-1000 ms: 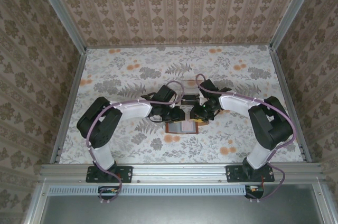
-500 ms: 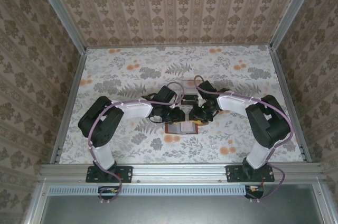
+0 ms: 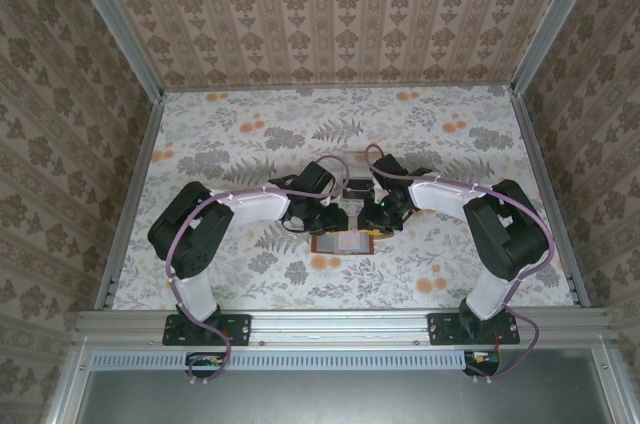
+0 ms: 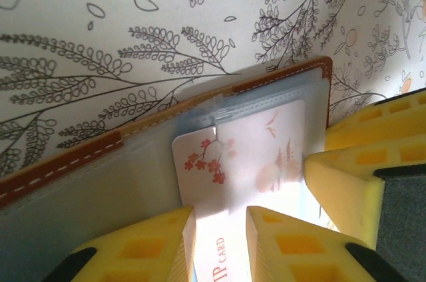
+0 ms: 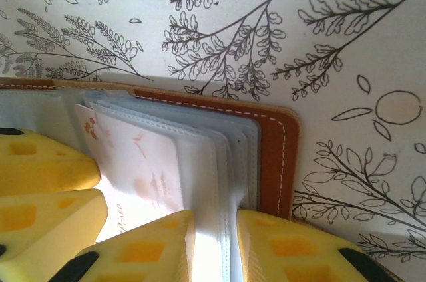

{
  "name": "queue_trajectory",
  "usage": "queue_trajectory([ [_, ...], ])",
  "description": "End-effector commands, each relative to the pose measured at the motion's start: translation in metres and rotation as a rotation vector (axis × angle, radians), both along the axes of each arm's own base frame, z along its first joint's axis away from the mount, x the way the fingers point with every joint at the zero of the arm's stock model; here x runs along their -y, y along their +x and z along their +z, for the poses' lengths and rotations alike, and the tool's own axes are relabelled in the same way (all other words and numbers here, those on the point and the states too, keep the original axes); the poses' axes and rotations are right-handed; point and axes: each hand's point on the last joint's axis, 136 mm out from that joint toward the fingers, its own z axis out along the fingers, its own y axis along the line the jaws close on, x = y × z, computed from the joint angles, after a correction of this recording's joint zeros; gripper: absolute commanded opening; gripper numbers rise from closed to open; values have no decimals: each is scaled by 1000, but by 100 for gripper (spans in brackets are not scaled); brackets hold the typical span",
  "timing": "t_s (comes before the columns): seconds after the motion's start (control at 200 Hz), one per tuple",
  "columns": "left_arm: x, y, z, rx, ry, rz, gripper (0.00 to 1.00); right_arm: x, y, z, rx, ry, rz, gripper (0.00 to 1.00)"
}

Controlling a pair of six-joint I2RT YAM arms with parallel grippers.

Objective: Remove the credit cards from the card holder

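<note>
The brown card holder (image 3: 345,243) lies open on the floral table between both arms. In the left wrist view its stitched brown edge (image 4: 219,92) frames clear sleeves. A white credit card (image 4: 246,155) with red blossoms sticks partly out of one sleeve. My left gripper (image 4: 219,245) is open, its yellow fingertips down on that card, which runs between them. My right gripper (image 5: 216,249) is partly open over the edge of the holder's clear sleeves (image 5: 223,182), beside the brown cover (image 5: 276,155). The same card (image 5: 140,162) shows there, with the left fingers (image 5: 46,162) on it. From above, the left gripper (image 3: 335,221) and right gripper (image 3: 372,221) meet over the holder.
The right gripper's yellow fingers (image 4: 346,169) press in close on the right of the left wrist view. Metal rails (image 3: 130,194) and patterned walls (image 3: 340,14) enclose the floral tabletop (image 3: 250,144).
The right arm has edged slightly left toward the holder. The left arm and the holder stay where they were.
</note>
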Motion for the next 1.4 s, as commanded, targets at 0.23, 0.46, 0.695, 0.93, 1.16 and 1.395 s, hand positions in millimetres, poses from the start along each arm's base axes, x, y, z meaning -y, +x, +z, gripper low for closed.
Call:
queue_trajectory([
  [0.23,-12,6,16,51,28,16,33,11,-4,-6,-10,-76,6,25],
  [0.46,-14,4,10,32,34,26,33,11,-4,-5,-9,-74,8,25],
  [0.695,-7,4,5,6,2,29,32,13,-8,-6,-32,-86,10,25],
  [0.93,-10,3,-5,-11,26,33,31,12,-8,-5,-30,-85,12,25],
  [1.16,-7,3,-5,-15,8,32,28,12,-7,-5,-30,-84,12,25],
  [1.395,-7,4,-5,-20,6,33,16,12,-7,-4,-27,-82,13,25],
])
